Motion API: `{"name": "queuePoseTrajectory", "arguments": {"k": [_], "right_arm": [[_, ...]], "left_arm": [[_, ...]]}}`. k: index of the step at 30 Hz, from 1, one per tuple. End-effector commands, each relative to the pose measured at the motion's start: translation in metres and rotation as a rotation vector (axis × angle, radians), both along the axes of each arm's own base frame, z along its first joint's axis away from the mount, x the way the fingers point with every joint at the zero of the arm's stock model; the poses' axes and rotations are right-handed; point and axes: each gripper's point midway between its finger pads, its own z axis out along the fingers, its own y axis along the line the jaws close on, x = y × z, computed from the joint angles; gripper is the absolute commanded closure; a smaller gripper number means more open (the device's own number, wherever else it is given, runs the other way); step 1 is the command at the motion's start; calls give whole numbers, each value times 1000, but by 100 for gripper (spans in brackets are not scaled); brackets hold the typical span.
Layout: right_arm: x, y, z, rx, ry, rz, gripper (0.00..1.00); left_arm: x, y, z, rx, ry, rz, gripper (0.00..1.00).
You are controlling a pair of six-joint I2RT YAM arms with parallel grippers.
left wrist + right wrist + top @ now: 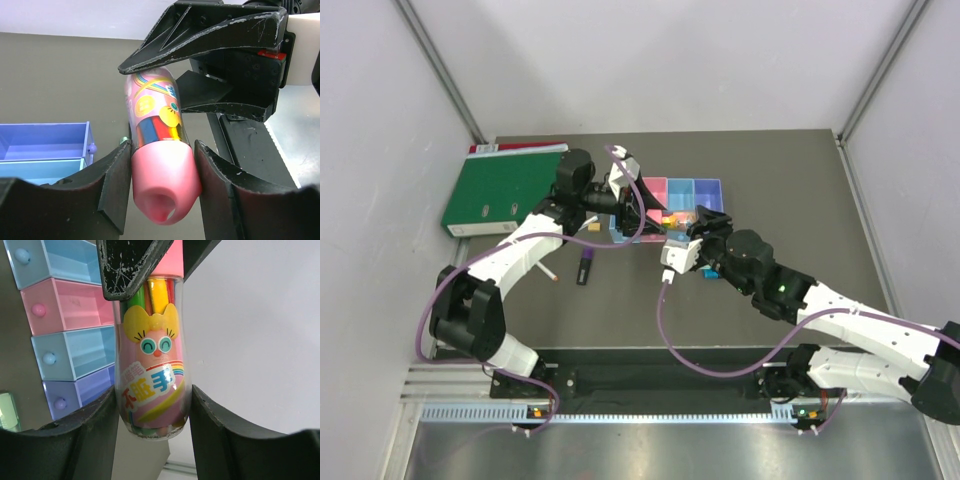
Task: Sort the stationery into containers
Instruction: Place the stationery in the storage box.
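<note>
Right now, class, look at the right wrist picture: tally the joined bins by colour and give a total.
Light blue bins: 2
Pink bin: 1
Purple bin: 1
Total: 4

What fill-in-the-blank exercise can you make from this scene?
1. The left pincer and right pincer both grip one tube, whose cap is ___.
2. The big binder is ___.
3. The row of bins has ___ compartments.
Missing words: pink, green, four.
</note>
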Motion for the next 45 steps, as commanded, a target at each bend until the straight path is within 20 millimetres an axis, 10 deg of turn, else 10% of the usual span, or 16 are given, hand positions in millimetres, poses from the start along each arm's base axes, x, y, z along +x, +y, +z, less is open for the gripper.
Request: {"name": "queuePoseTrajectory", "arguments": {"k": [1, 6, 16, 30, 45], "right_arm": [[0, 4, 31, 104, -76, -7, 92], [-1, 5, 26, 86, -78, 3, 75], [-3, 5, 19, 70, -69, 20, 5], [16, -19, 59, 232, -52, -93, 0], [17, -30, 44, 173, -29, -112, 1]], "left_arm": [[-11, -1, 11, -25, -59, -72, 56], [-10, -1, 11, -23, -63, -71, 100], [-6, 1, 8, 9, -85, -31, 100], [30, 27, -6, 144, -213, 147, 100], [70, 45, -1, 193, -335, 307, 100]]}}
